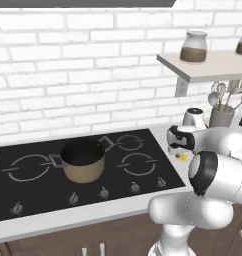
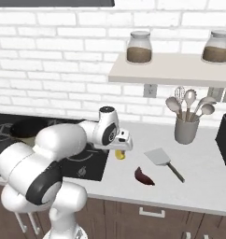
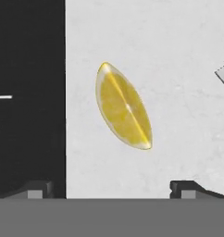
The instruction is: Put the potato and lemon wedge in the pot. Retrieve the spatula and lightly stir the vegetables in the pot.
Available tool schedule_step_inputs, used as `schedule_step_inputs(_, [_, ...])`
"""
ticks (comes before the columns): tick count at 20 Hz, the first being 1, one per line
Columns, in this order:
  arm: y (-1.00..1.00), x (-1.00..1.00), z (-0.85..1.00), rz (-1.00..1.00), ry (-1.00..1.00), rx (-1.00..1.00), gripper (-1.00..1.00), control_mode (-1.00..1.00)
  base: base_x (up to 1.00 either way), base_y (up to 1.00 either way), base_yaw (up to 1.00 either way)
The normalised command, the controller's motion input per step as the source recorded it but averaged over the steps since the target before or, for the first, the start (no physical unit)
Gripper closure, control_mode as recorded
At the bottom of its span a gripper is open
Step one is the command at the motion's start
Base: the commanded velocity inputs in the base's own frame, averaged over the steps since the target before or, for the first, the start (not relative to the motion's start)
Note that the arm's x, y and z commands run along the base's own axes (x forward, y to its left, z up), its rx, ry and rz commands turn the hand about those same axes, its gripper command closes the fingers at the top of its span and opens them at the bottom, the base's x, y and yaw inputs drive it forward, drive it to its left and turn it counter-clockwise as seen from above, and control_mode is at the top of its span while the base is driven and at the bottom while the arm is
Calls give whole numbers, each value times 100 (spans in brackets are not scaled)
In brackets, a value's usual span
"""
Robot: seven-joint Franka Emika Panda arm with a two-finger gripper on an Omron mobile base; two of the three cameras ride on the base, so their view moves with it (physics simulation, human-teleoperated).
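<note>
step: pick lemon wedge | gripper: jaws fully spread, holding nothing, poised above wedge | wedge: flat on table, just beside cooktop edge | advice: descend straight, pinch across narrow width, then carry to pot

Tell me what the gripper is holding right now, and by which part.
Nothing. The gripper is open above the lemon wedge, which lies on the counter beside the cooktop, with both fingers clear of it.
</note>
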Motion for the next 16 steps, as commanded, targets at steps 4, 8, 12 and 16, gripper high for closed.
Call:
schedule_step_inputs(4, [-18,21,-30,0,0,-1,-100,-100,0,0,0])
schedule_step_inputs(8, [-11,14,-29,0,0,0,-100,-100,0,0,0])
schedule_step_inputs(12, [-6,21,-23,0,0,0,-100,-100,0,0,0])
schedule_step_inputs(16, [-2,29,-22,0,0,0,-100,-100,0,0,0])
